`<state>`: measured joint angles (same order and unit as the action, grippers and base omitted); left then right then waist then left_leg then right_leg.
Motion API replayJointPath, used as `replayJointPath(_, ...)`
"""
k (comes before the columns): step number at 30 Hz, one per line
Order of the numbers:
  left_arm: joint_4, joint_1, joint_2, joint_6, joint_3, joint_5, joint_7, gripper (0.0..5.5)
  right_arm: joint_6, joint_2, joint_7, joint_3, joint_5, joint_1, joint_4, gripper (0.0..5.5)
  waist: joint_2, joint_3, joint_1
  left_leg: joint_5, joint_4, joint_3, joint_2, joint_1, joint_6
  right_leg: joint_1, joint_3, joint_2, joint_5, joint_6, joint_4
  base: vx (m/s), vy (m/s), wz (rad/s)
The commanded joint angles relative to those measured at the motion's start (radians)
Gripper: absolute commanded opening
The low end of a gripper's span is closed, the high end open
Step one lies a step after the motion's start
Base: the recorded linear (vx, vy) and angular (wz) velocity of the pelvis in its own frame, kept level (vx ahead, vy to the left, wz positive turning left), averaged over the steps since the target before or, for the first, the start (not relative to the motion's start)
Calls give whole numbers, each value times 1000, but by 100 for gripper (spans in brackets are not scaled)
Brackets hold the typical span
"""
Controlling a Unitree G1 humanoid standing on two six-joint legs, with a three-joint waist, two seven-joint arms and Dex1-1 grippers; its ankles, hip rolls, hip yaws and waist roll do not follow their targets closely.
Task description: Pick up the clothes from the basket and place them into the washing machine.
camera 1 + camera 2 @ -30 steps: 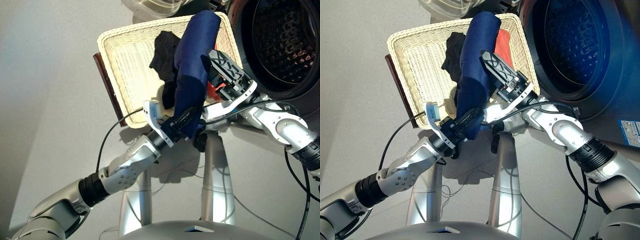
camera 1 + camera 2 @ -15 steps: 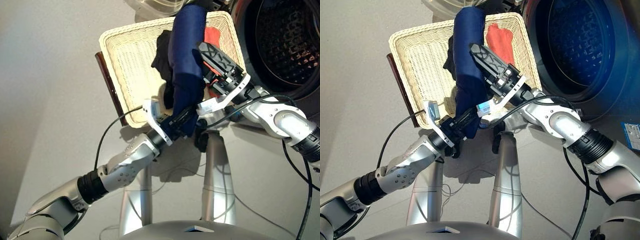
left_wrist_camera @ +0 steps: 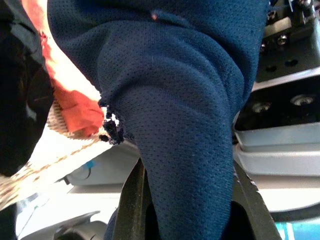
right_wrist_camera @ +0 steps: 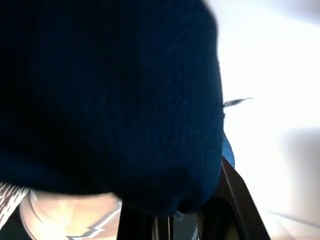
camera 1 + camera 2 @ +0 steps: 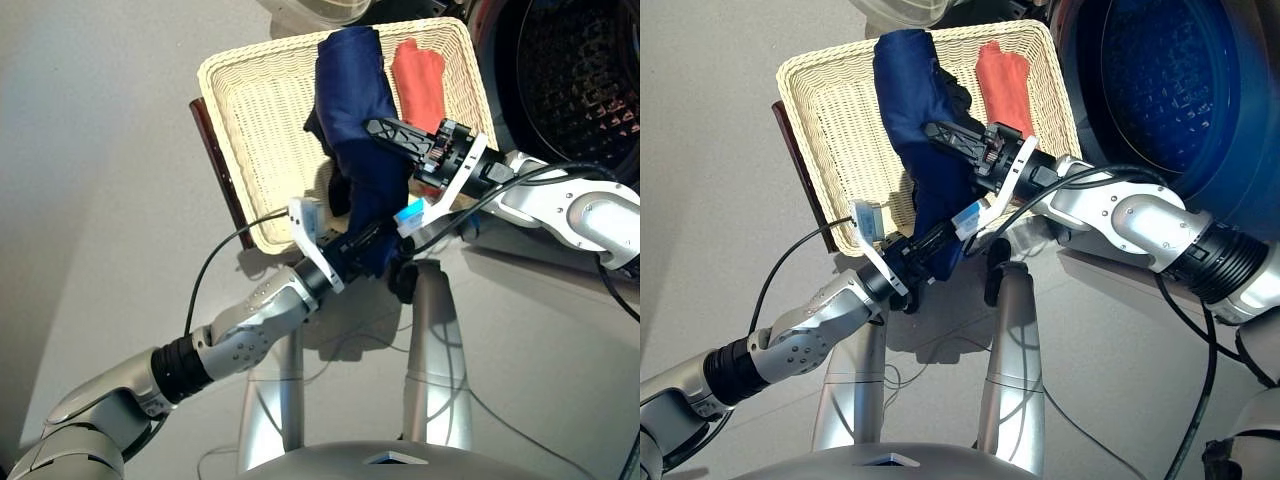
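Left eye view shows three garments: a navy blue mesh-fabric garment [image 5: 355,110], a black one [image 5: 958,98] mostly hidden behind it, and a flat coral red one [image 5: 420,78]. The left gripper [image 5: 372,246] is clamped on the navy garment's lower end, holding it above the shallow cream-white wicker basket [image 5: 255,120]. The right gripper [image 5: 385,132] has its fingers against the navy cloth higher up; whether they pinch it I cannot tell. The dark grey washing machine [image 5: 1160,90] drum gapes beyond the right gripper. No readable writing.
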<state>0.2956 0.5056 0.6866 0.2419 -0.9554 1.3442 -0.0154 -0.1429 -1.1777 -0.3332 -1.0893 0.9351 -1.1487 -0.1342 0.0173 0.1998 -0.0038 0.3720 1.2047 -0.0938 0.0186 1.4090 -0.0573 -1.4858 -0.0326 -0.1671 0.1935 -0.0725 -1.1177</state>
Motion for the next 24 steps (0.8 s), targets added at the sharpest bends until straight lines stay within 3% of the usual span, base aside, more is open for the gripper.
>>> replayJointPath(1, 106, 7, 23, -6, -11, -5, -39, 0, -17, -61, -19, 2, -54, -96, -132, 0, 3, 7, -4, -114, -88, 43, 17, 36, 31, 36, -1, 1, -51, 21, 50, 0, 0, 0)
replayJointPath(6, 100, 2, 12, 2, 3, -12, -38, 0, -1, -44, -39, 65, -44, 15, -70, 0, -3, 12, -6, -114, -92, 44, 17, 32, 30, 40, 0, 2, -51, 22, 55, 0, 0, 0)
replayJointPath(10, 92, -15, -17, 21, 50, -45, -21, 0, 29, 32, -80, 250, -62, 211, -30, 0, -11, 15, -11, -115, -98, 39, 16, 33, 27, 42, 0, 4, -53, 23, 60, 0, 0, 0)
replayJointPath(11, 92, -20, -31, 30, 70, -60, -13, 140, 40, 64, -99, 310, -71, 267, -20, 0, -12, 16, -12, -115, -99, 38, 15, 33, 26, 42, 0, 5, -53, 24, 61, 0, 0, 0)
replayJointPath(12, 94, -24, -44, 37, 79, -75, -2, 550, 46, 108, -116, 380, -85, 335, -17, 0, -11, 16, -10, -116, -101, 37, 14, 34, 25, 43, 0, 4, -53, 24, 63, 0, 0, 0)
replayJointPath(19, 125, -60, -151, 78, 206, -200, 28, 550, 68, 371, -220, 650, -238, 541, 40, 0, -20, 24, -3, -114, -105, 29, 11, 36, 16, 40, 0, 10, -47, 31, 60, 0, 0, 0)
replayJointPath(24, 130, -130, -201, 103, 294, -317, 44, 550, 17, 530, -265, 767, -488, 599, 51, 0, -20, 30, 2, -118, -106, 25, 12, 39, 13, 37, -2, 10, -52, 33, 64, 0, 0, 0)
